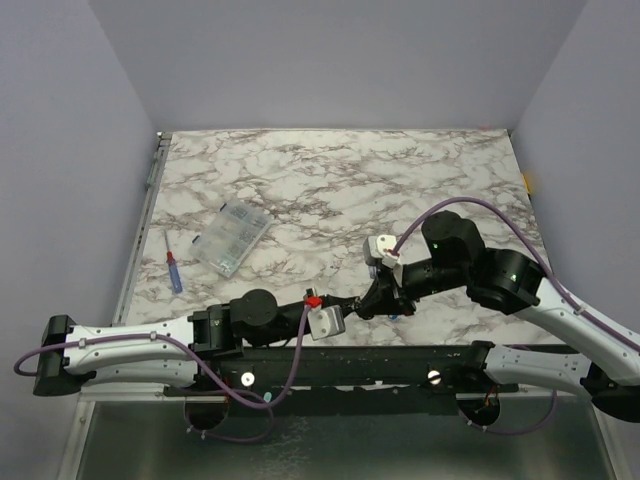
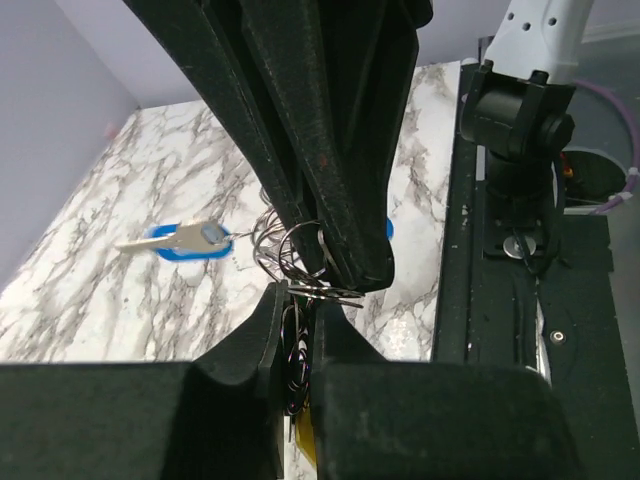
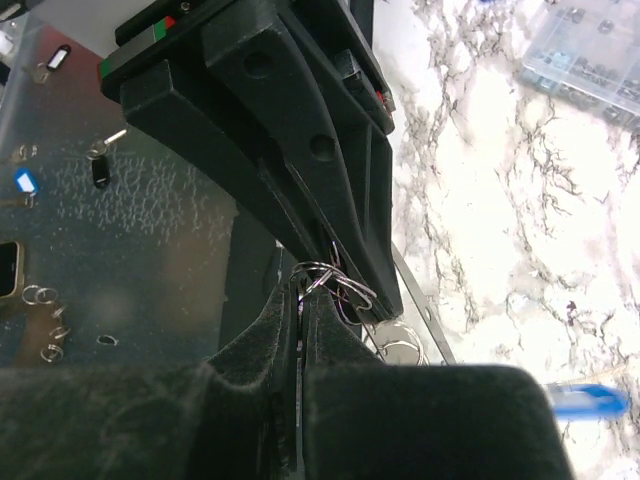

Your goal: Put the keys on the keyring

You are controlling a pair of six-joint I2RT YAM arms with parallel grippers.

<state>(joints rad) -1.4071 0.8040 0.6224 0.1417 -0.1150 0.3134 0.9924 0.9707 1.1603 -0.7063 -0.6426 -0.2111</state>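
Observation:
My two grippers meet nose to nose well above the table's front edge. The keyring (image 2: 296, 250) shows as a bundle of thin wire loops between them. In the left wrist view my left gripper (image 2: 298, 295) is shut on those loops, and a yellow piece (image 2: 305, 428) hangs under its pads. In the right wrist view my right gripper (image 3: 303, 298) is shut on the same wire loops (image 3: 335, 280). One of the keys (image 2: 190, 240), with a blue tag, hangs from the wire loops by a small chain. From above, the left gripper (image 1: 352, 306) and the right gripper (image 1: 376, 298) touch tip to tip.
A clear compartment box (image 1: 231, 238) lies on the marble at the left, with a blue and red screwdriver (image 1: 173, 270) beside it. The black front rail (image 1: 350, 360) runs under both grippers. Small rings (image 3: 40, 296) and a blue tag (image 3: 25, 182) lie on the tray below the table edge.

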